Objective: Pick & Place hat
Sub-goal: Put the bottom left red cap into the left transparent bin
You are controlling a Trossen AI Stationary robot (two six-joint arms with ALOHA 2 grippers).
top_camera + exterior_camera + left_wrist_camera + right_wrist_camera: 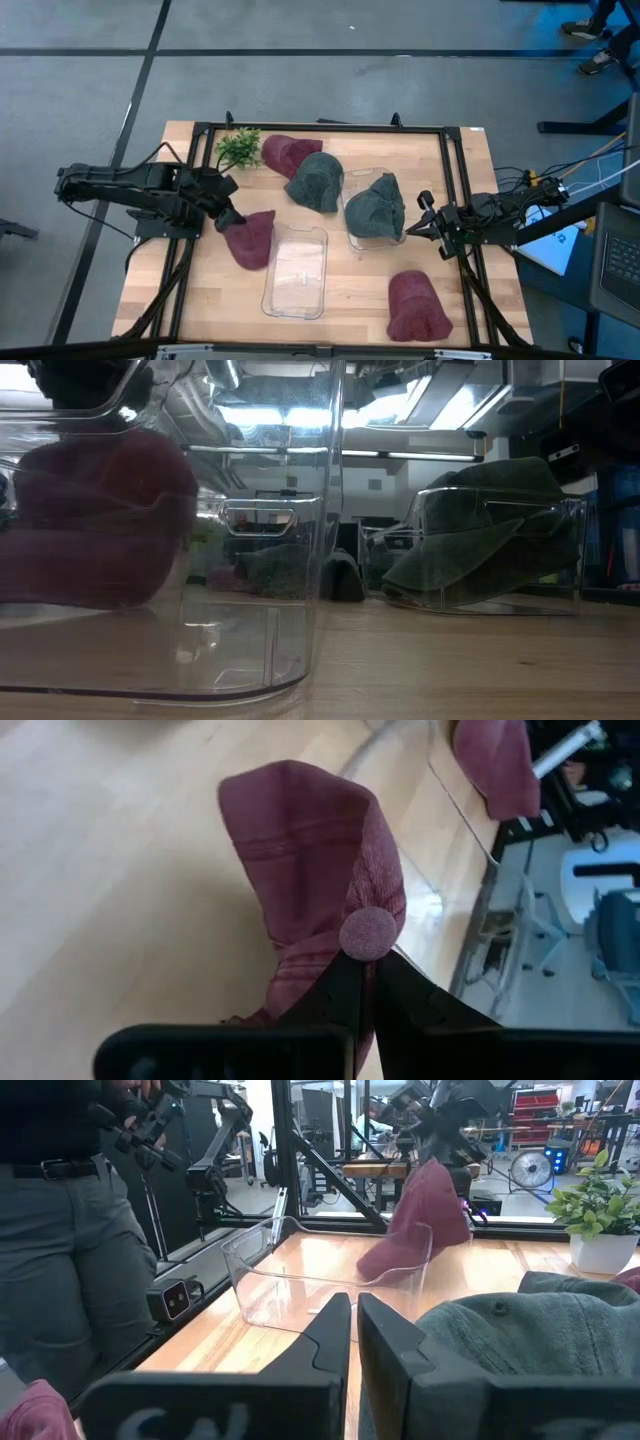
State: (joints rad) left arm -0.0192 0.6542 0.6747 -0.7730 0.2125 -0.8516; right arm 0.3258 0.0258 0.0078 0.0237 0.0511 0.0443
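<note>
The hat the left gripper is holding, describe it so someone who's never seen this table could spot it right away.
Start at the empty clear bin near the middle of the wooden table. Just off its left side hangs a maroon hat, pinched in the shut left gripper. It is the only hat held by an arm; the other maroon hats lie loose.

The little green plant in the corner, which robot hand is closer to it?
The left hand. It is just below the small green leafy plant, shut on a maroon cloth hat. The right hand is far across the table, beside the grey hat in a clear bin.
</note>
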